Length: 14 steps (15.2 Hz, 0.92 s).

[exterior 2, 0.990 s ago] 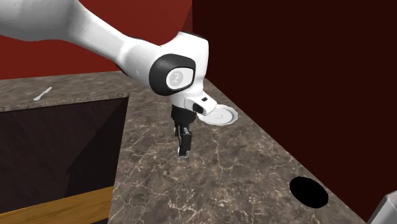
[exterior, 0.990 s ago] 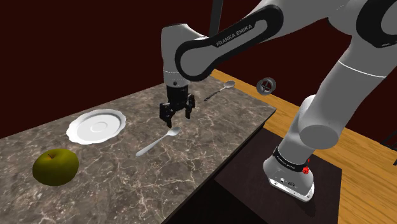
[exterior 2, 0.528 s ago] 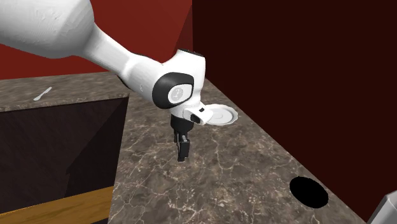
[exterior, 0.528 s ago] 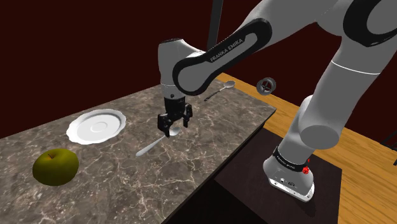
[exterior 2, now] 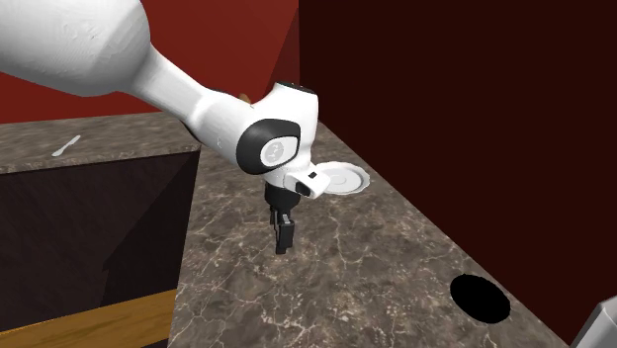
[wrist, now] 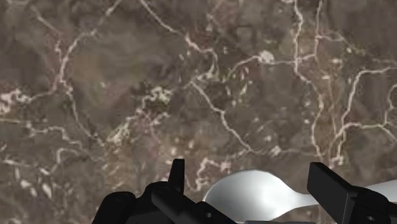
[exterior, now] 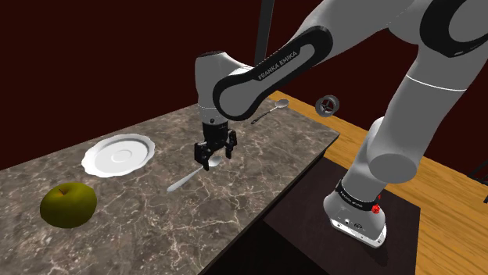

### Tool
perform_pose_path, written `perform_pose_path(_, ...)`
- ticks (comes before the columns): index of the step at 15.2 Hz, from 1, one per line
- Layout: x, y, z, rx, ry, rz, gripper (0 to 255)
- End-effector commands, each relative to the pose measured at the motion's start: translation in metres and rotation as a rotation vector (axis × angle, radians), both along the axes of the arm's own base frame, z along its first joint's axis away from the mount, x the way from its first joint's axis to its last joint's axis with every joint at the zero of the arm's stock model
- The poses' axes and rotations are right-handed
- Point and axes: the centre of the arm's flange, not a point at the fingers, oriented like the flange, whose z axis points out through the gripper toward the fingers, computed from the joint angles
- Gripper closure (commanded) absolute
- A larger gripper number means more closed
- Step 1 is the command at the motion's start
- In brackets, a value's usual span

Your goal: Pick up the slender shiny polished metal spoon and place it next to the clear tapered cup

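- Grasp step: my gripper [wrist: 248, 175] hangs low over the spoon [wrist: 254, 196], its 2 fingers apart, astride the bowl.
- Next, I judge: lower slightly, close, lift.

This looked like a home kitchen, drawn by a simulator. A brown stone countertop [exterior: 274, 152] with pale marble veins held everyday tableware and food: a white scalloped plate [exterior: 119, 154], a green apple [exterior: 69, 205] and a shiny spoon [exterior: 184, 180]. A warm wooden floor [exterior: 446, 223] lay beside the counter, and dark red walls [exterior: 94, 62] stood behind it.
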Motion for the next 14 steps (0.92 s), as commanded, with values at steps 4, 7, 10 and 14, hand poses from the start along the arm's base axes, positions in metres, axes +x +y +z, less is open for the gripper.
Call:
perform_pose_path(4,0.000,0.000,0.000,0.000,0.000,0.000,255)
perform_pose_path(7,0.000,0.000,0.000,0.000,0.000,0.000,255)
perform_pose_path(10,0.000,0.000,0.000,0.000,0.000,0.000,255)
perform_pose_path(14,0.000,0.000,0.021,0.000,0.000,0.000,255)
